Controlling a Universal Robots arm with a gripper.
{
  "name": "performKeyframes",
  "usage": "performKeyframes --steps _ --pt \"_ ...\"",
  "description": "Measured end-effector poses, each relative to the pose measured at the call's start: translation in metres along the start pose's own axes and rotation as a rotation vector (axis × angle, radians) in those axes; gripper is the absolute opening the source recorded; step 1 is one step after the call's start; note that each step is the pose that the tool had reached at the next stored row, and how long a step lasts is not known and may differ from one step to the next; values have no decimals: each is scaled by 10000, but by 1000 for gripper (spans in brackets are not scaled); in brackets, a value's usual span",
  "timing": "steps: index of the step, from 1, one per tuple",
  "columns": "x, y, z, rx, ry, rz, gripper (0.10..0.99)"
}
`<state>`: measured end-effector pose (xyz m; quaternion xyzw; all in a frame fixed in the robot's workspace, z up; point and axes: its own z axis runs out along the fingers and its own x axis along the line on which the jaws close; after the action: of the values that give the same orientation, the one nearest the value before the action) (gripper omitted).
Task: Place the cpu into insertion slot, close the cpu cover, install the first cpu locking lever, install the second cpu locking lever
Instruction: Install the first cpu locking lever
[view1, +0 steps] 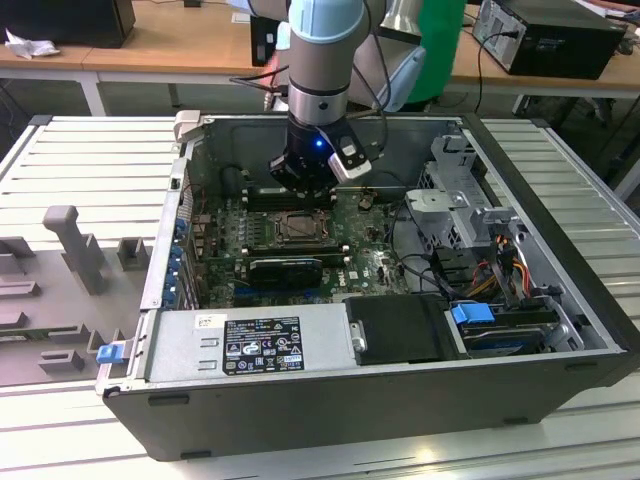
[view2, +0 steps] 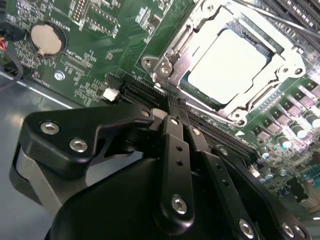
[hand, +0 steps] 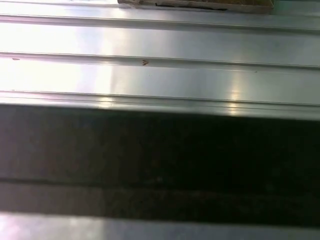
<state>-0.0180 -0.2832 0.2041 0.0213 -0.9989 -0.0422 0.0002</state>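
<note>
The cpu (view2: 227, 65) lies flat in the insertion slot (view1: 300, 229), its pale silvery face showing through the window of the cpu cover (view2: 292, 62). The cover is down over the chip. A thin wire lever (view2: 280, 20) runs along the far side of the socket. In the exterior view my gripper (view1: 303, 190) hangs inside the open computer case, just above the socket's far edge. In the second wrist view the black fingers (view2: 174, 145) stand close together, shut, with the gripper (view2: 172, 109) tip over the black slots beside the socket's near corner. Nothing shows between the fingers.
A black graphics card (view1: 285, 268) sits just in front of the socket. The power supply (view1: 250, 340) and drive cage (view1: 460, 200) fill the case's front and the exterior view's right. A coin battery (view2: 46, 39) is on the board. A grooved metal table (view1: 70, 170) surrounds the case.
</note>
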Motion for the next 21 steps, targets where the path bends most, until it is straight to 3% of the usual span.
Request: performKeyframes --steps 2,7,11,13,17,18,20,21 --pt "-1 2 -1 87 3 -2 106" --pt "-2 8 -43 90 -1 -2 106" --pt "-1 13 -12 290 11 -1 106" --pt "-2 13 6 509 20 -2 106" --pt "-1 10 37 444 17 1 106" --pt "-4 17 10 426 6 0 106" --pt "-2 31 -169 462 18 -1 106" --pt "-3 33 -179 467 12 -2 106"
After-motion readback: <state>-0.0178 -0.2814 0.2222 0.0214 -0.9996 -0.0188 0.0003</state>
